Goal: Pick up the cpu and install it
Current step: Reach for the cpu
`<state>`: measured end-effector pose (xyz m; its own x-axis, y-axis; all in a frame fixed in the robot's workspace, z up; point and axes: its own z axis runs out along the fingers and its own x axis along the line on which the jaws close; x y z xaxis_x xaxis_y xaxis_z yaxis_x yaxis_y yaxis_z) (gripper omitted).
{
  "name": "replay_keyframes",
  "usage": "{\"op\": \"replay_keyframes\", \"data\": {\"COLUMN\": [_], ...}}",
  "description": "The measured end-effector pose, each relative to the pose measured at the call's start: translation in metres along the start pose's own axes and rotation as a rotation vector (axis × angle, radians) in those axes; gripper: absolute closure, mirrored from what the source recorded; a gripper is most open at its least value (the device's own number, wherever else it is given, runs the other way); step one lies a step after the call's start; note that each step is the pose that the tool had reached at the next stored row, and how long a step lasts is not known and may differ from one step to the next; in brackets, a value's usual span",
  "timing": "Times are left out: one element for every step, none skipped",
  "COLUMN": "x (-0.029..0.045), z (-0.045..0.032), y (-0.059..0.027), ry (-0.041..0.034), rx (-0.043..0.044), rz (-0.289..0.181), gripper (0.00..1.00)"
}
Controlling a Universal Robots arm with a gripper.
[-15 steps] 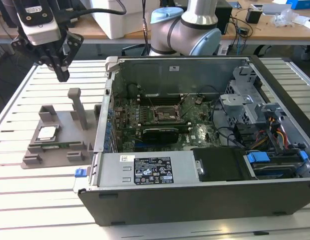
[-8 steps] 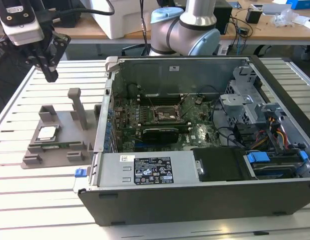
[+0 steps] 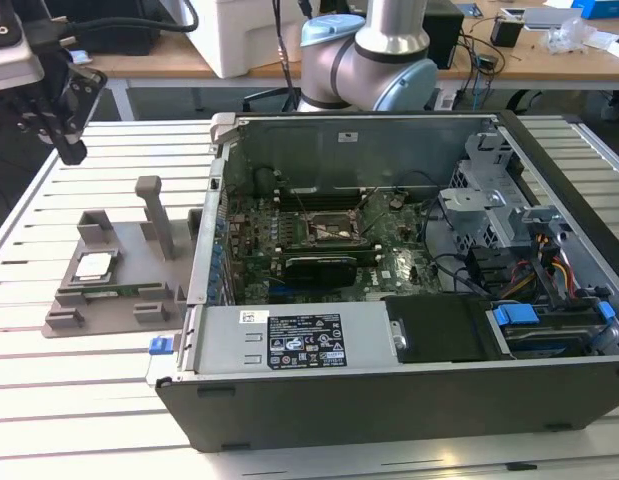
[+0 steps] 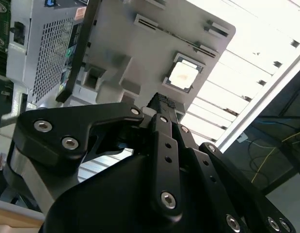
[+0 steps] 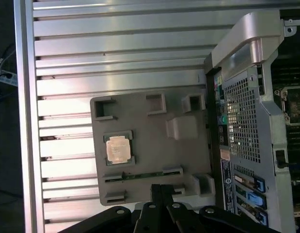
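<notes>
The gripper (image 3: pixel 71 148) hung above the far-left corner of the slatted table (image 3: pixel 79 400), as the exterior view has it, its jaws apparently closed together and holding nothing. The cpu (image 5: pixel 119 148) lay flat in its recess on the grey holder (image 5: pixel 154 155), just left of the open case (image 3: pixel 389 400) and well apart from the socket (image 3: pixel 324 232). A good pick would probably need the jaws spread, squared to the chip's edges and centred, clear of the holder's posts. Beyond the table stood desks (image 3: pixel 519 60) with cables.
</notes>
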<state>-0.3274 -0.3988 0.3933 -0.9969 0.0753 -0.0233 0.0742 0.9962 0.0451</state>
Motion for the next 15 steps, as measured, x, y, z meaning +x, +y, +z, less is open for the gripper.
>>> {"op": "replay_keyframes", "data": {"x": [0.0064,0.0105,0.0137,0.0177,0.0203,0.0230,0.0259,0.0272,0.0289,0.0301,0.0313,0.0326,0.0340,0.0359,0.0373], "z": [-0.0001,-0.0002,-0.0002,-0.0002,-0.0002,-0.0001,0.0003,0.0004,0.0004,0.0004,0.0005,0.0005,0.0005,0.0007,0.0008], "y": [-0.0004,-0.0007,-0.0006,-0.0006,-0.0005,-0.0003,0.0003,0.0006,0.0010,0.0012,0.0015,0.0018,0.0022,0.0028,0.0034], "ry": [0.0000,0.0000,0.0000,0.0000,0.0000,0.0003,0.0006,0.0009,0.0012,0.0013,0.0013,0.0013,0.0014,0.0015,0.0016], "rx": [0.0000,0.0000,0.0000,0.0000,-0.0001,-0.0002,-0.0005,-0.0004,0.0000,0.0013,0.0026,0.0039,0.0052,0.0060,0.0064], "rz": [0.000,0.000,0.000,-0.001,-0.002,-0.006,-0.016,-0.021,-0.026,-0.030,-0.033,-0.036,-0.039,-0.044,-0.047], "gripper": [0.89,0.89,0.89,0.89,0.89,0.89,0.89,0.89,0.89,0.89,0.89,0.89,0.89,0.89,0.89]}}
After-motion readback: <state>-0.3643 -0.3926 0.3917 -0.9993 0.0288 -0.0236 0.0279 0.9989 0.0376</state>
